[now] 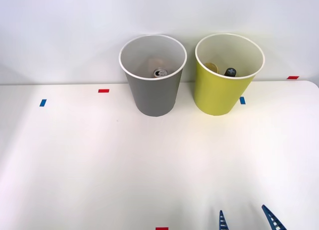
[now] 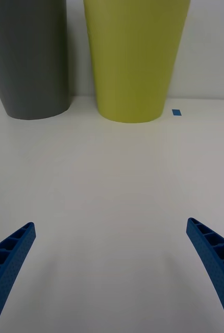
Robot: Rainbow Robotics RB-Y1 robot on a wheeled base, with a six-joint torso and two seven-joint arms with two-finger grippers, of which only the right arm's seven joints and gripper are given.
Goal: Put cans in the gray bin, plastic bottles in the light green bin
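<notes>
Two round, tapered plastic bins stand side by side in the upper centre of the front view, on a white table against a pale wall. They are near each other but not touching.

Left position: the gray bin, matte gray outside, white inside, with a white rim. At its bottom lies one can, small and round, its silver top with pull-tab facing up.

Right position: the light green bin, same form, lime yellow-green outside, white inside and rim. It holds plastic bottles: a yellow part shows against the left inner wall, and a dark screw cap lies just beside it to the right.

Small tape marks lie on the table: a blue one at the left, a red one left of the gray bin, a blue one near the base of the green bin on its right.

Lower right of the front view: the right gripper, with blue ribbed fingers spread wide apart and holding nothing, well apart from both bins.
</notes>
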